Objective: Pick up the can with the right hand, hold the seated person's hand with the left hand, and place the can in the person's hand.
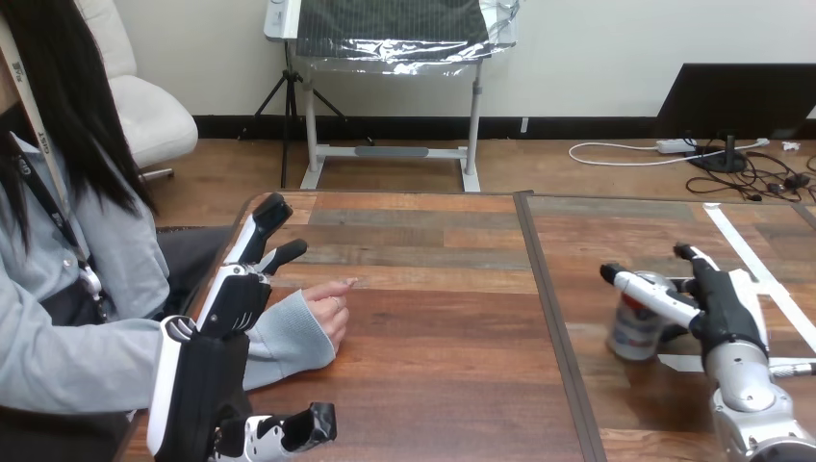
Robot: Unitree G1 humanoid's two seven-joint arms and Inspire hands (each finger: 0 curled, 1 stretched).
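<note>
Wooden table [433, 375]: the surface carries all items. Left hand [236, 300]: fingers [265, 219] straight and spread, gripping nothing. The person's hand [329, 313] rests loosely curled on the table just beside the thumb, on the side away from the table edge; contact cannot be confirmed. Right hand [728, 308]: fingers [650, 293] still mostly open round the can [630, 334]. The can stands upright on the table, enclosed between fingers and thumb.

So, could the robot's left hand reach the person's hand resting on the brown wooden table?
Probably yes: the left hand is open, right beside the person's hand, with nothing between them.
</note>
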